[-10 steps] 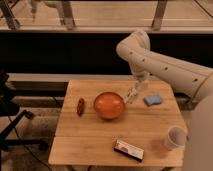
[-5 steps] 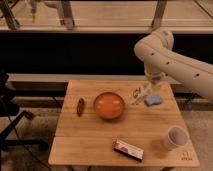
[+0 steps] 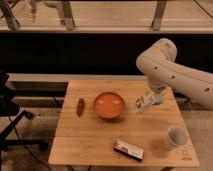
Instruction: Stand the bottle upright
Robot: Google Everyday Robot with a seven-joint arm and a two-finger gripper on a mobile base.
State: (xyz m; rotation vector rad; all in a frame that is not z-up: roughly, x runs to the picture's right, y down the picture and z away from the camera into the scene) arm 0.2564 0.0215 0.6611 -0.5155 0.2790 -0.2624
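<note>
Pincer (image 3: 151, 98) at centre-right of frame, at the low end of the white arm (image 3: 170, 75), just right of the orange bowl (image 3: 109, 105). Can't tell how wide open, since it merges with the arm.

Bottle (image 3: 141, 103) at lower centre of frame, below the bowl. Not upright. Unclear which end carries the cap, and unclear whether it touches the tabletop.

Handling, as a guess:
- Probably light, thin plastic, so slick and easy to squash. Moderate squeeze only.
- Slim base, so likely tippy once stood up.
- Best hold: across mid-body, on the label zone for friction. Avoid the cap, which could let it swing or twist.
- Rotate to vertical before lowering, base flat on bare wood right of the bowl, clear of the rim.
- Release only with the base fully seated.

White cup (image 3: 176, 137) at lower right, well apart, no conflict expected.
</note>
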